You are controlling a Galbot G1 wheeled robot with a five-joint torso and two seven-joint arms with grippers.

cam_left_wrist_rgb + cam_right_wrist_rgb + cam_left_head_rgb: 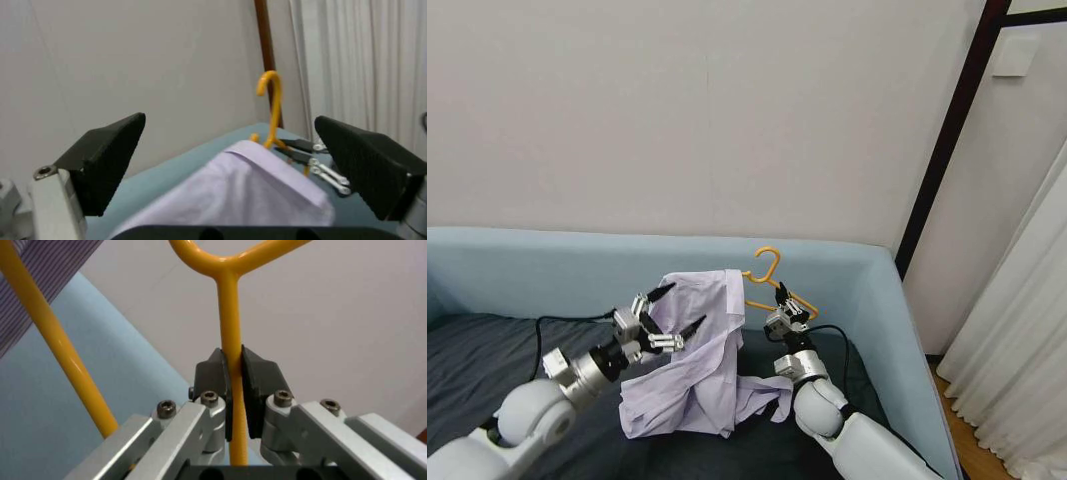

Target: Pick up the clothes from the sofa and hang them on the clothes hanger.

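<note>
**A:** Plain pale wall, a light-blue sofa with a dark seat. Where's the garment?

**B:** The lilac shirt is mostly up off the seat. One shoulder is draped over an arm of the orange hanger, and the hem sags toward the cushion.

**A:** And the grippers?

**B:** The right gripper has its jaws clenched on a straight bar of the hanger. The left gripper sits beside the draped shoulder, jaws spread, gripping nothing.

**A:** Finished, then?

**B:** Roughly halfway, I'd judge. The hanger's other arm looks bare, so that shoulder is not yet on.
</note>
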